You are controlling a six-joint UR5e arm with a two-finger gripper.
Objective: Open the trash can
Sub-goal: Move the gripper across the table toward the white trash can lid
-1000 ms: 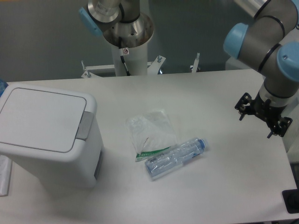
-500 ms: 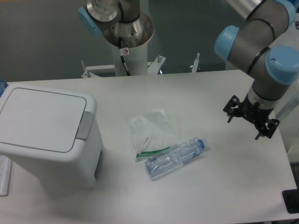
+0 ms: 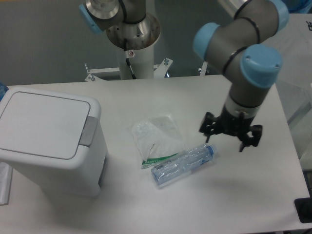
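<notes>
The trash can point(image 3: 48, 141) is a large white boxy bin at the left of the table. Its flat white lid point(image 3: 41, 123) lies shut, and the grey push-button tab point(image 3: 88, 131) sits at the rim on its right side. My gripper point(image 3: 230, 132) hangs from the arm at the right of centre, pointing down, just right of a bottle's cap and far from the trash can. Only its black body and prongs show from above. The fingers show below the wrist, spread wide open. Nothing shows in its hold.
A crumpled clear plastic bag point(image 3: 156, 139) lies at the table's middle. A clear plastic bottle point(image 3: 184, 165) lies on its side just below it. The arm's base column point(image 3: 131, 34) stands at the back. A black object point(image 3: 304, 210) sits at the front right corner.
The arm has swung left from the table's right edge towards the middle, and the gripper now hangs by the bottle's cap. The trash can, bag and bottle have not moved.
</notes>
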